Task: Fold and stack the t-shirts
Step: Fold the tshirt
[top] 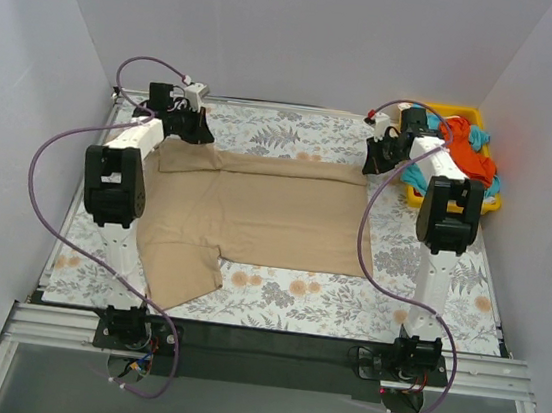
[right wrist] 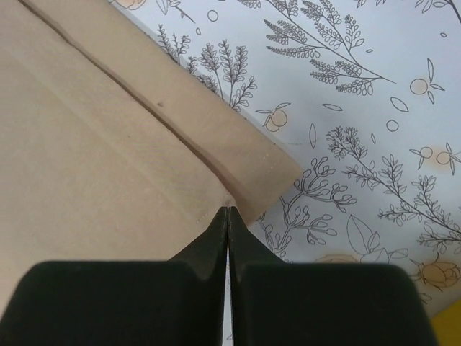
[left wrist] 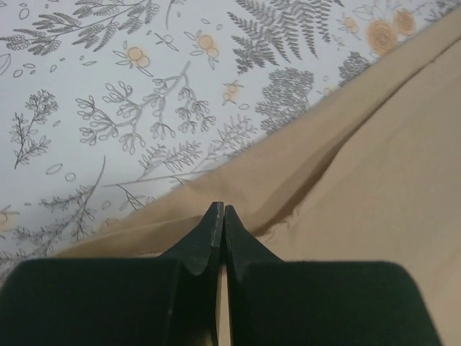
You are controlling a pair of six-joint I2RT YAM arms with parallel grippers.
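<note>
The tan-beige t-shirt (top: 265, 215) lies spread flat across the floral tablecloth, with one sleeve reaching toward the near left. Its far edge is folded over in a narrow strip. My left gripper (top: 197, 131) is at the shirt's far left corner, with its jaws shut on the tan fabric (left wrist: 374, 180) at the tips (left wrist: 220, 207). My right gripper (top: 374, 163) is at the far right corner, shut (right wrist: 227, 210) on the shirt's folded hem (right wrist: 86, 144). The orange-red t-shirt (top: 469, 155) and the turquoise-blue t-shirt (top: 481, 136) lie bunched in the tray.
A yellow plastic tray (top: 469, 114) stands at the far right corner, just behind the right arm. The floral tablecloth (top: 346, 296) shows bare along the near side and the far edge. White walls close in the table on three sides.
</note>
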